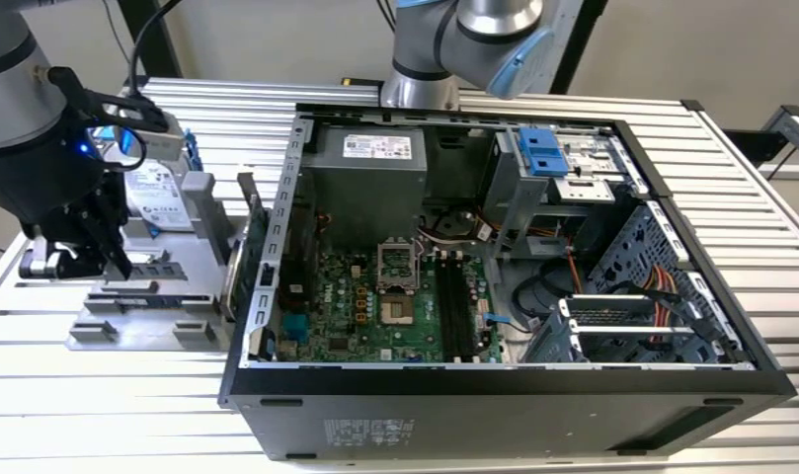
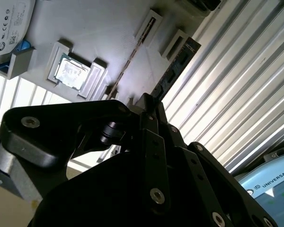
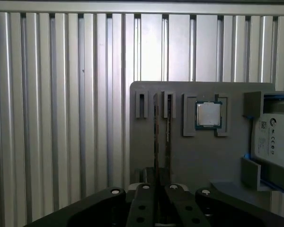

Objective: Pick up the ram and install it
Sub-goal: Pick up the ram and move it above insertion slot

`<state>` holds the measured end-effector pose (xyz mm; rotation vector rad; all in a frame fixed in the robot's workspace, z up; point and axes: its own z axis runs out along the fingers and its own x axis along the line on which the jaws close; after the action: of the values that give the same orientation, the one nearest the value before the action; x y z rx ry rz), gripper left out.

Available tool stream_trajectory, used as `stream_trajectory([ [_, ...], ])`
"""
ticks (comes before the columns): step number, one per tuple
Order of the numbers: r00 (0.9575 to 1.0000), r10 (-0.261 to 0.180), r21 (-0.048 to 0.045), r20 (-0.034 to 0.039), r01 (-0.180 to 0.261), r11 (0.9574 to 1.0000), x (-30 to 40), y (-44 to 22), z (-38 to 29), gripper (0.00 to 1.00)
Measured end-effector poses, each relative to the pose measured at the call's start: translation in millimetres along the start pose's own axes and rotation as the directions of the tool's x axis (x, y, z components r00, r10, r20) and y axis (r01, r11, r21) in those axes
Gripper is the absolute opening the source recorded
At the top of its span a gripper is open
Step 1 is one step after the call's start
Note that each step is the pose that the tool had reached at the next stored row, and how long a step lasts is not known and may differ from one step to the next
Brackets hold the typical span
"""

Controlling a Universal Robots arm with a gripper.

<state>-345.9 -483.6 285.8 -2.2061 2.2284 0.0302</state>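
Gripper [image 3: 159, 187] jaws stood narrow, pinched on the thin edge of the ram [image 3: 156, 135], which hung on edge above the grey fixture plate [image 3: 199, 156]. One ribbed metal table [image 1: 96, 415] carried one open computer case [image 1: 505, 405] and, at the exterior view's left, that one plate. It held one hard drive [image 3: 274, 142], another ram and one square CPU chip [image 3: 208, 114].

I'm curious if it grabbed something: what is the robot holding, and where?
The ram. The gripper is at one end of the ram, which hangs on edge above the gray tray.
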Motion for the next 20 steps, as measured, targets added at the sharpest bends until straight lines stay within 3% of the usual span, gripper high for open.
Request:
stream_trajectory([
  [20,0.9997,0.023,0.0003,0.0046,-0.023,0.9997,-0.2,0.1,-10.8,0.00],
])
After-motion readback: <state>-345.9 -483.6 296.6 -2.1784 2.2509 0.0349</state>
